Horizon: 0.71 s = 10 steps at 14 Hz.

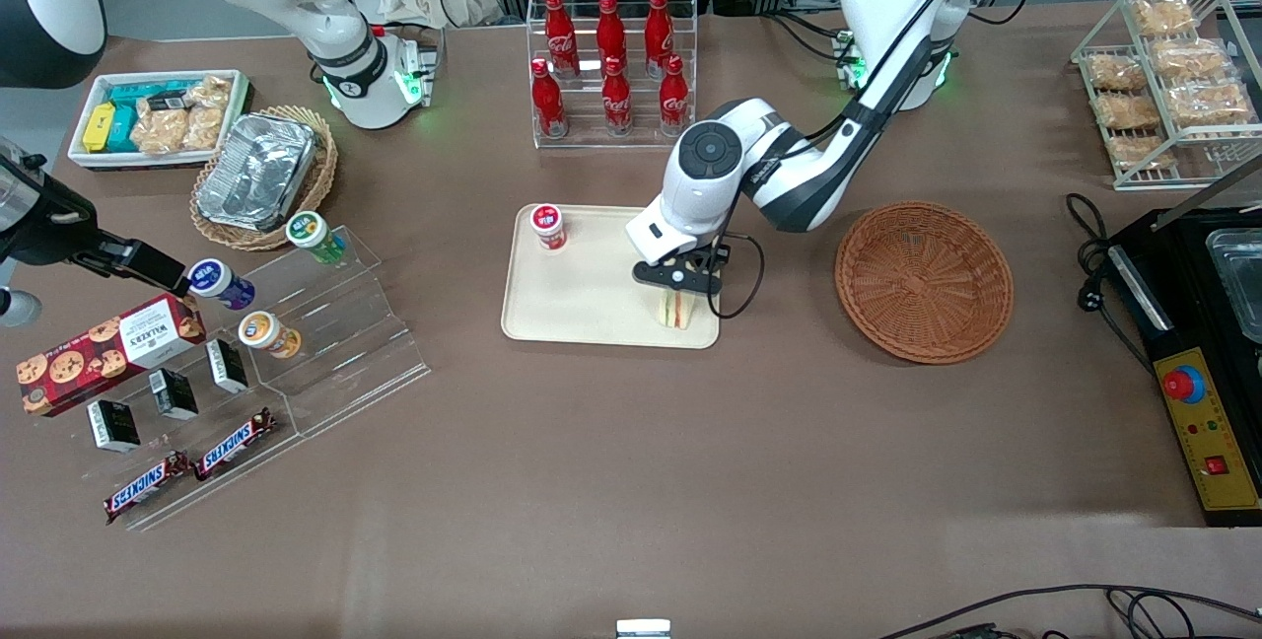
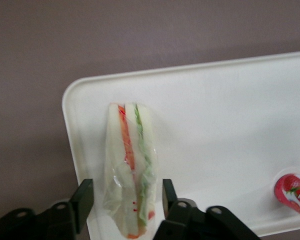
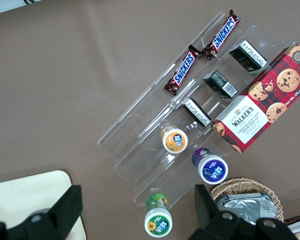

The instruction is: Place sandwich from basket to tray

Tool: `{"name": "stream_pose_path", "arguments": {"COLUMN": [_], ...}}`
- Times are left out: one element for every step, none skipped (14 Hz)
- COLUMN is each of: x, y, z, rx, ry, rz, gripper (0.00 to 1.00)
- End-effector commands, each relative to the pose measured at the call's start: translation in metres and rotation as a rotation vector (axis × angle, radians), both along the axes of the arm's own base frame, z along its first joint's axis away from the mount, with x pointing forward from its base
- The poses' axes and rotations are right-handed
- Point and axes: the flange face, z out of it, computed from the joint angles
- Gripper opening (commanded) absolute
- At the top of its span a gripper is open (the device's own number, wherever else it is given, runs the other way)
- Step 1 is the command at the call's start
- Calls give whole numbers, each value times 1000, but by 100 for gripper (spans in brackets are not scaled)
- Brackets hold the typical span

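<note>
The sandwich (image 1: 676, 310) (image 2: 130, 165), a wrapped wedge with orange and green filling, stands on edge on the cream tray (image 1: 582, 299) (image 2: 215, 120), at the tray's corner nearest the front camera and the basket. My left gripper (image 1: 678, 280) (image 2: 125, 200) hangs just above it, open. Its fingers (image 2: 83, 200) are up clear of the wedge. The reddish-brown wicker basket (image 1: 924, 281) lies empty beside the tray, toward the working arm's end of the table.
A red-capped yogurt cup (image 1: 548, 226) (image 2: 292, 192) stands on the tray's corner farthest from the sandwich. A rack of cola bottles (image 1: 611, 67) is farther from the front camera. An acrylic snack stand (image 1: 296, 343) lies toward the parked arm's end, a black machine (image 1: 1203, 353) toward the working arm's.
</note>
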Motion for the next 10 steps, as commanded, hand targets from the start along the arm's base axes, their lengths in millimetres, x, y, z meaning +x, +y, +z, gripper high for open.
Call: {"name": "stream_pose_path", "arguments": {"x": [15, 19, 20, 17, 17, 26, 30, 35, 40, 46], "y": [36, 48, 62, 72, 84, 109, 129, 149, 172, 199], "z": [58, 81, 99, 115, 132, 147, 163, 182, 204, 222], "rx": [78, 107, 145, 171, 189, 201, 217, 215, 211, 205], "ry": [-26, -27, -18, -16, -22, -13, -1, 23, 46, 73], "rz": [53, 61, 45, 35, 44, 72, 63, 53, 25, -6], "gripper": [99, 99, 99, 99, 99, 99, 99, 99, 99, 99]}}
